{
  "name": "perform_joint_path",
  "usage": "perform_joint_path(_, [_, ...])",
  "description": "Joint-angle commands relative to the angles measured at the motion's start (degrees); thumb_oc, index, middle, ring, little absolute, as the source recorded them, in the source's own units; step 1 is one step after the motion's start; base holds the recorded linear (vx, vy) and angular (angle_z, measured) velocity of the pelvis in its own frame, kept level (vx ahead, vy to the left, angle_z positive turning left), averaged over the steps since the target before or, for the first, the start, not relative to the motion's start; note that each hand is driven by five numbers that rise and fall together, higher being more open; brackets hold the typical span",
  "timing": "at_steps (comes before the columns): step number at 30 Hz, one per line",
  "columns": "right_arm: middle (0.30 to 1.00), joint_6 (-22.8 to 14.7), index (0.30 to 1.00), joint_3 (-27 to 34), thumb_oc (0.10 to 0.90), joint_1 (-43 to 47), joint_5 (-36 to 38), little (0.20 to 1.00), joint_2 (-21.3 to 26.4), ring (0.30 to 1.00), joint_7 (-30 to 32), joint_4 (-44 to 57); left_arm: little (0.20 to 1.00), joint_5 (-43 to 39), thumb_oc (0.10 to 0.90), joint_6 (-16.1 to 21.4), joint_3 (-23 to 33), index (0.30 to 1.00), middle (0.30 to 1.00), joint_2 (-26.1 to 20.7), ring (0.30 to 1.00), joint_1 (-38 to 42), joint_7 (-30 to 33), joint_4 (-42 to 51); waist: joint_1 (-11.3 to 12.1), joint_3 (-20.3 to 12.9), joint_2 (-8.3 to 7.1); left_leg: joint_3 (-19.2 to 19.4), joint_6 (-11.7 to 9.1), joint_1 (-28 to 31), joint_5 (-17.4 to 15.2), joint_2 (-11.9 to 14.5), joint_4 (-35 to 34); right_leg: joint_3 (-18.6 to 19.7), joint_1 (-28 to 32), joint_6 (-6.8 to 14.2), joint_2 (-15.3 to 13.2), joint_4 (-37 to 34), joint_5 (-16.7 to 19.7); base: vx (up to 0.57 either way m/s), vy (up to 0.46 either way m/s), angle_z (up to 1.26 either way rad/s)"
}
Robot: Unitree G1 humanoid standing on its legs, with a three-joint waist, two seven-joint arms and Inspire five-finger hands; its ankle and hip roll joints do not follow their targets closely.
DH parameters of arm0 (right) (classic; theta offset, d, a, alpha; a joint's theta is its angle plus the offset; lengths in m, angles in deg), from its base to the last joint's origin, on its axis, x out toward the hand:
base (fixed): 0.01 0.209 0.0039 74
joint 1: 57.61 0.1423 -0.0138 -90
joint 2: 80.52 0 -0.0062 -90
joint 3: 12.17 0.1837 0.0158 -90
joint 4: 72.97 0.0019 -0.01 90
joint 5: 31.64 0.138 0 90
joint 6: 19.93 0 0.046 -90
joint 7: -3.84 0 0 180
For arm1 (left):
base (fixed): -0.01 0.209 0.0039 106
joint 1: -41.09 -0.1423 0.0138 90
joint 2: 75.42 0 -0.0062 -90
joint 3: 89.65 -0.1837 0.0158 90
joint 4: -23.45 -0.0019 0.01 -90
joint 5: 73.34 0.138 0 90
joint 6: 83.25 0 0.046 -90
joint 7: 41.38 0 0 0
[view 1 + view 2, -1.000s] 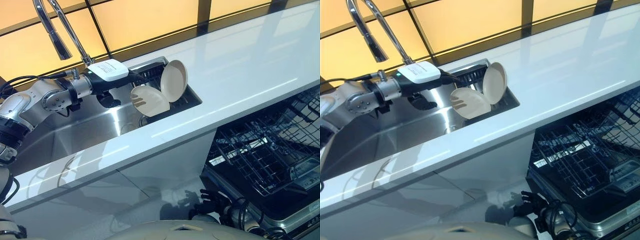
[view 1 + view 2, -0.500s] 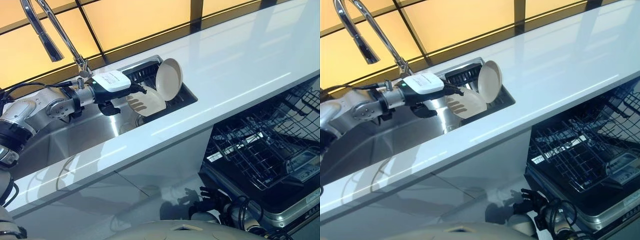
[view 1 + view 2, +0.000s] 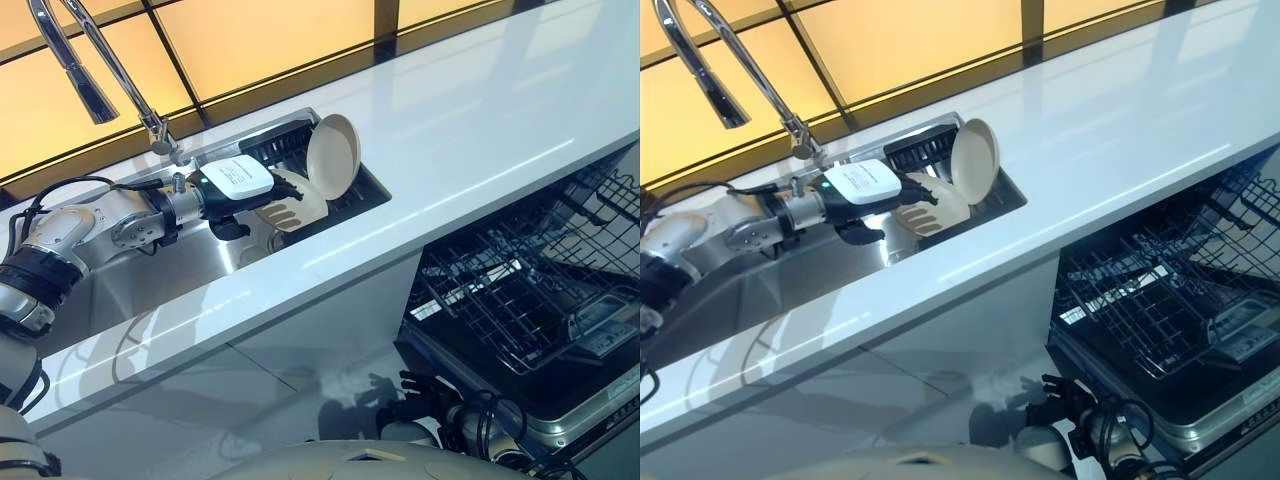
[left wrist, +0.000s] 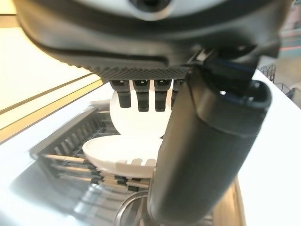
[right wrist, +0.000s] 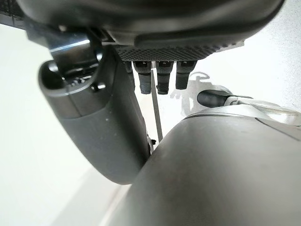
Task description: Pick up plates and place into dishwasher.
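Over in the sink [image 3: 150, 275], at its right end, two cream plates sit on a dark rack [image 3: 285, 150]: one lying nearly flat [image 3: 290, 205], the other standing on edge [image 3: 333, 157] just behind it, leaning on the sink's right wall. My left robot hand [image 3: 285, 188] is right at the flat plate's near-left rim, fingers straight and spread over it, thumb [image 4: 207, 155] out below, nothing gripped yet as far as I can tell. So the plate lies straight ahead of the fingers, with the rim edge facing the palm. The left is clearly the hand for this one; my right robot hand [image 3: 1060, 397] hangs low down by the floor, fingers loosely relaxed, holding nothing. The white surface [image 3: 480, 130] runs left to right past the sink, faucet [image 3: 75, 60] at the far left, amber windows behind. The dishwasher rack [image 3: 530, 290] is pulled out down on the right, well apart from the plates, so it's a long carry across.
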Motion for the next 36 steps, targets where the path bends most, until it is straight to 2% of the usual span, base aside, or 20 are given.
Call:
perform_joint_path(1, [0.9, -0.7, 0.9, -0.3, 0.8, -2.4, -1.6, 0.9, 4.1, 0.9, 0.1, -1.7, 0.9, 1.7, 0.8, -0.6, 3.6, 0.9, 0.9, -0.6, 0.9, 5.7, 9.0, -5.5, -1.7, -0.1, -0.93, 4.0, 3.3, 1.0, -6.4, -4.6, 0.5, -0.4, -1.6, 7.1, -0.4, 2.0, -1.4, 0.0, 0.0, 0.0])
perform_joint_path(12, [0.9, -1.4, 0.9, -1.4, 0.8, -2.7, -2.0, 0.9, 4.1, 0.9, 0.8, -0.5, 0.9, 3.8, 0.8, -4.1, 0.6, 0.9, 0.9, 1.4, 0.9, 6.7, 11.4, -7.8, -2.6, 0.6, -1.18, 5.2, 3.5, 1.0, -6.5, -4.5, 0.6, 0.1, -2.1, 7.3, -0.3, 2.1, -1.1, 0.0, -0.002, -0.01])
perform_joint_path(34, [0.9, -4.5, 0.9, -1.8, 0.8, -3.6, -1.6, 0.9, 5.4, 0.9, 2.1, 3.2, 0.9, 3.5, 0.8, -10.7, 2.1, 0.9, 0.9, 2.3, 0.9, 5.9, 10.7, -12.1, -3.4, 3.4, -1.24, 6.3, 3.3, -0.7, -5.8, -4.3, 1.2, 0.1, -4.2, 7.6, -0.8, 2.2, -0.4, 0.0, -0.003, -0.02])
perform_joint_path(35, [0.9, -4.4, 0.9, -1.7, 0.8, -3.6, -1.6, 0.9, 5.5, 0.9, 2.1, 3.4, 0.823, 3.2, 0.723, -11.1, 2.4, 0.834, 0.834, 2.3, 0.834, 5.8, 10.6, -12.7, -3.5, 3.6, -1.21, 6.4, 3.2, -0.9, -5.8, -4.3, 1.3, 0.1, -4.3, 7.6, -0.8, 2.2, -0.3, 0.0, 0.014, -0.03])
perform_joint_path(36, [0.9, -4.5, 0.9, -1.6, 0.8, -3.6, -1.7, 0.9, 5.6, 0.9, 2.1, 3.6, 0.82, 3.4, 0.72, -11.2, 2.7, 0.832, 0.832, 2.3, 0.832, 5.7, 10.7, -13.2, -3.6, 3.8, -1.14, 6.4, 3.2, -1.0, -5.8, -4.2, 1.4, 0.1, -4.5, 7.6, -0.9, 2.2, -0.3, 0.0, 0.018, -0.05])
